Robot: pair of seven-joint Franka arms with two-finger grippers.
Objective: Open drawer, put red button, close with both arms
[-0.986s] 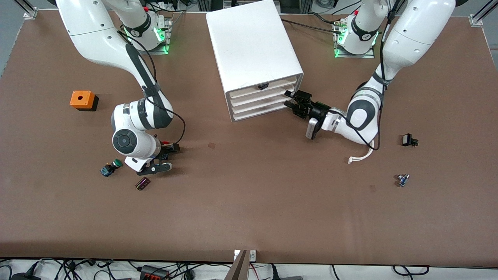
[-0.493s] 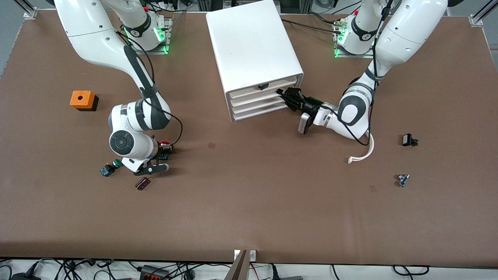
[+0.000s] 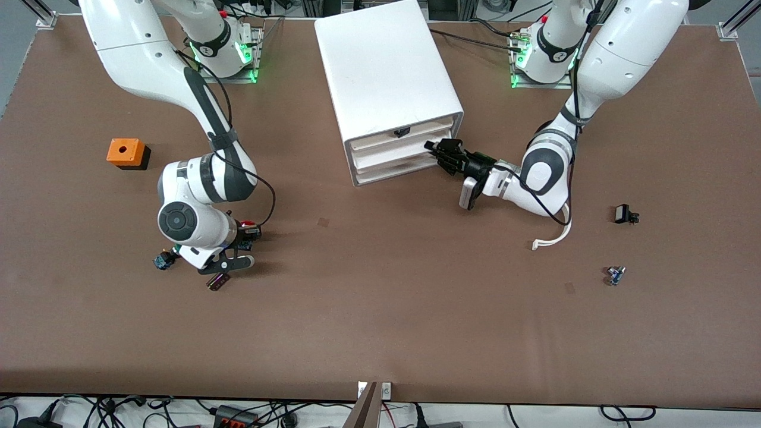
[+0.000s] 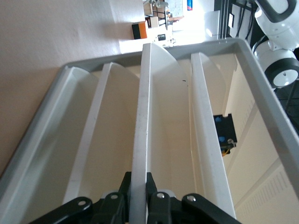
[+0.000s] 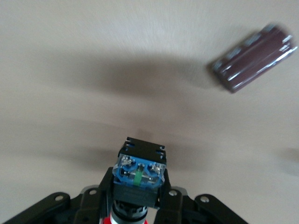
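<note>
The red button [image 5: 138, 184] sits clamped between the black fingers [image 5: 93, 198] of the right gripper [image 3: 242, 233], which has it lifted just over the brown tabletop [image 3: 380, 309]. In the right wrist view its blue and black contact block juts out past the fingertips, a small green strip at the centre of the blue face, while the glossy red cap lies back toward the palm. In the front view only a sliver of red cap shows beside the white wrist.

A dark maroon ribbed block [image 5: 252, 58], oblong with pale stripes along its length, lies on the table a little way off from those fingers. The green-capped switch [image 3: 162, 260] rests on the table close by the same wrist, toward the right arm's end. An orange box with a round hole [image 3: 125, 152] stands well apart.

The left gripper [image 3: 439, 150] is at the front of the white plastic drawer cabinet [image 3: 386, 71]. Its fingers [image 4: 124, 189] are pinched tight on the thin front lip of a drawer [image 4: 142, 140], one on each face of the smooth off-white wall. That drawer [image 3: 392, 151] stands slightly out from the cabinet's front. The drawers are glossy, shallow trays with rounded rims.
</note>
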